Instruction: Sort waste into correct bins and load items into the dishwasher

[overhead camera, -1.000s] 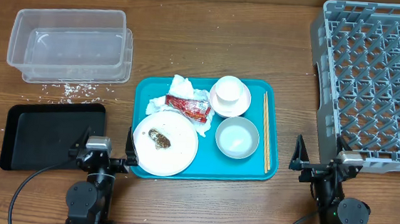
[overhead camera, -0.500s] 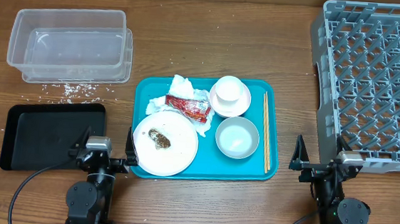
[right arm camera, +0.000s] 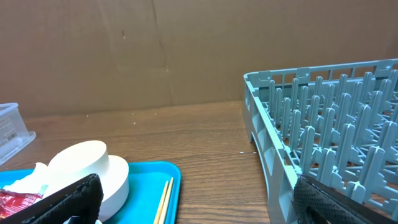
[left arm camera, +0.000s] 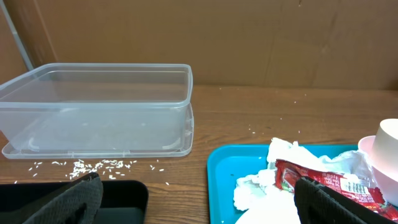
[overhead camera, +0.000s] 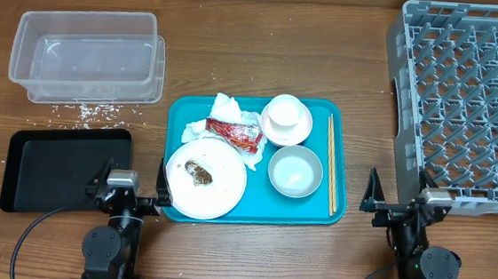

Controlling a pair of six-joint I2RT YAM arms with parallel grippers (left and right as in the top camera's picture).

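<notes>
A: How did the 2 grippers stand?

B: Both hung raised at the 6 o'clock edge of the table [overhead camera: 282, 53], each with its jaws spread wide and nothing between them. The left gripper [overhead camera: 129, 191] was at 7 o'clock from the teal serving tray [overhead camera: 314, 218], with 1 finger over the black tray [overhead camera: 50, 173] and the other beside the round white plate [overhead camera: 225, 189]. The right gripper [overhead camera: 397, 209] was at 4 o'clock from the serving tray, just in front of the near left corner of the grey dish rack [overhead camera: 466, 94].

A: Where was the waste?

B: The crumpled napkin [overhead camera: 225, 106] lay in the serving tray's 11 o'clock corner. The red wrapper [overhead camera: 236, 134] lay on it, reaching the plate's rim. The brown food scrap [overhead camera: 200, 173] sat mid-plate, and the plate filled the 7 o'clock corner. Loose rice grains [overhead camera: 91, 109] were scattered on the wood between the clear tub [overhead camera: 88, 14] and the black tray.

A: And the bins?

B: The tub stood at 10 o'clock from the serving tray, well apart. The black tray lay at 8 o'clock, just beside it.

A: The dishes?

B: 1 small white bowl [overhead camera: 295, 172] stood upright at the tray's 5 o'clock. A second white piece [overhead camera: 286, 118] sat at 1 o'clock; whether it was a bowl or a cup could not be told. The chopsticks [overhead camera: 331, 164] lay along the 3 o'clock edge. The rack stood at 2 o'clock from the tray.
</notes>
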